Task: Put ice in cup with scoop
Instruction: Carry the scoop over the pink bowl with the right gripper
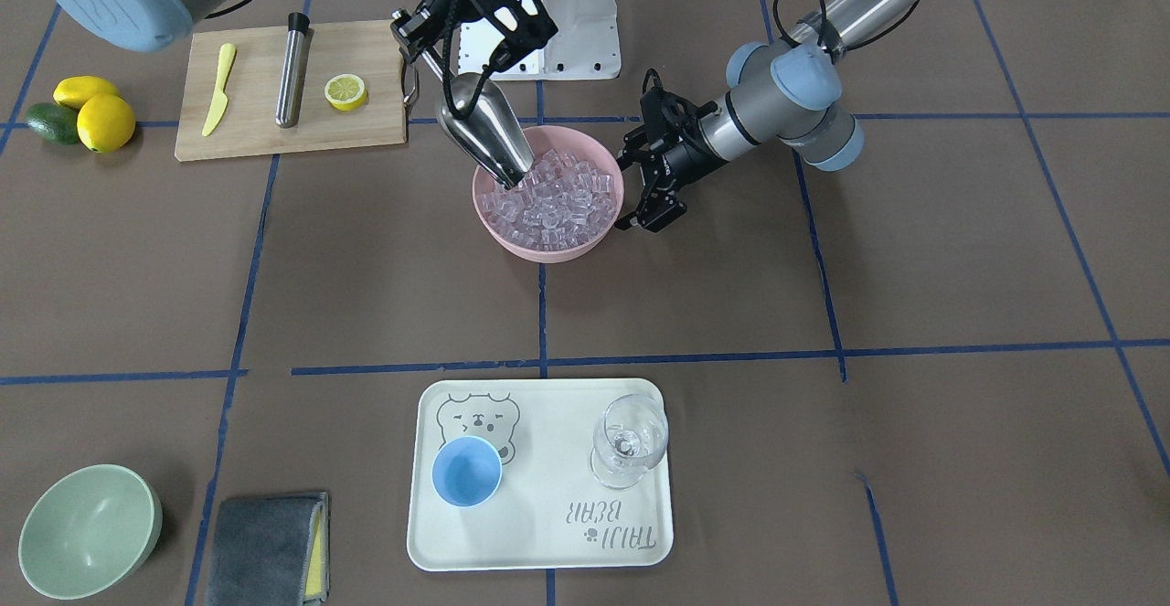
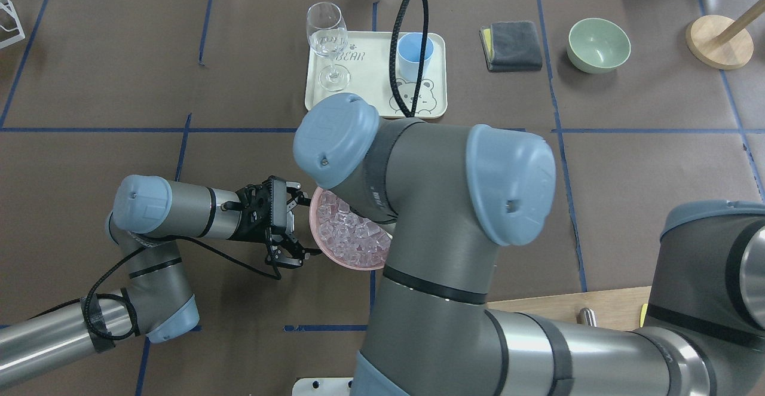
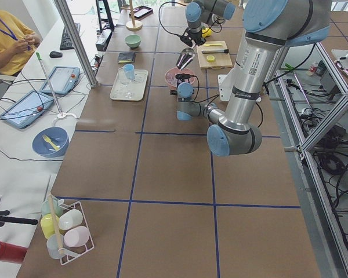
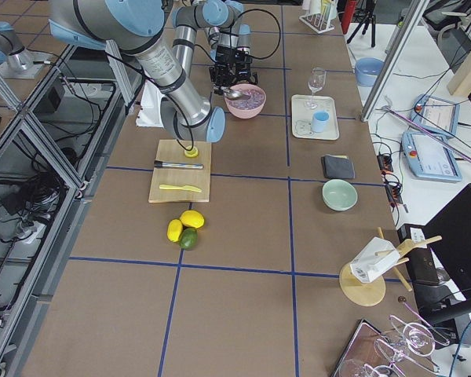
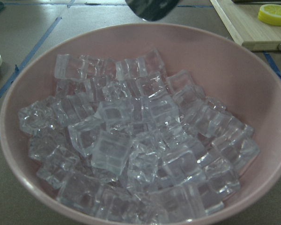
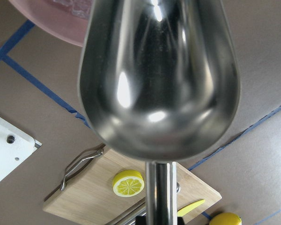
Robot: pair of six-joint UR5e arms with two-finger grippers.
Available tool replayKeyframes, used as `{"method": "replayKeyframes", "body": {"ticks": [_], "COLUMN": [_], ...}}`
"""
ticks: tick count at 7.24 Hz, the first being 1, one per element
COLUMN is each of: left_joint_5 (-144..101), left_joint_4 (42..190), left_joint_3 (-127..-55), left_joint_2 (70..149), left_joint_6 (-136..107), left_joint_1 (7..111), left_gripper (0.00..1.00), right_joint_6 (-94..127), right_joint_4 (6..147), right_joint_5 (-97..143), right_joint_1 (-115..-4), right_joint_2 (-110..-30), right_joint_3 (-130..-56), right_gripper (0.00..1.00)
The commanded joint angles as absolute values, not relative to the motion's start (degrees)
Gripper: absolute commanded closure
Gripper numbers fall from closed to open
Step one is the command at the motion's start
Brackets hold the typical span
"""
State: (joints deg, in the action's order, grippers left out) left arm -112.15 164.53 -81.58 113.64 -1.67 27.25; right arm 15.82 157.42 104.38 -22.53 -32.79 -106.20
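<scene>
Our right jaws clamp the scoop (image 1: 489, 135), its tip at the ice (image 1: 559, 202) in the pink bowl (image 1: 548, 254); our left jaws stand apart beside it. The cup (image 1: 466, 471) sits on the tray (image 1: 548, 537).

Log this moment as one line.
right gripper: shut on scoop | scoop: empty, tilted down over ice in bowl | left gripper: open beside bowl | cup: empty on tray

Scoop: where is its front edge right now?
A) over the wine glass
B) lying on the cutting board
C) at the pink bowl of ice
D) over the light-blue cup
C: held by the right gripper, the scoop slants down with its front edge at the ice in the pink bowl; the light-blue cup stands apart on the tray.
</scene>
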Motion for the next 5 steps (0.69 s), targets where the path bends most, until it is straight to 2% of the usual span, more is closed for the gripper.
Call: {"method": "replayKeyframes", "body": {"ticks": [1, 5], "left_joint_5": [-112.1, -112.1], "left_joint_4": [164.5, 164.5], "left_joint_3": [-81.6, -81.6], "left_joint_2": [113.7, 113.7], "left_joint_6": [-1.7, -1.7], "left_joint_1": [27.2, 27.2], "left_gripper": [0.00, 0.00], "right_joint_6": [15.8, 15.3], "right_joint_4": [157.9, 157.1], "right_joint_5": [104.3, 103.5], "right_joint_1": [-21.5, -20.1], "right_joint_2": [-31.5, -29.9], "right_joint_3": [-101.3, -96.0], "right_gripper": [1.00, 1.00]}}
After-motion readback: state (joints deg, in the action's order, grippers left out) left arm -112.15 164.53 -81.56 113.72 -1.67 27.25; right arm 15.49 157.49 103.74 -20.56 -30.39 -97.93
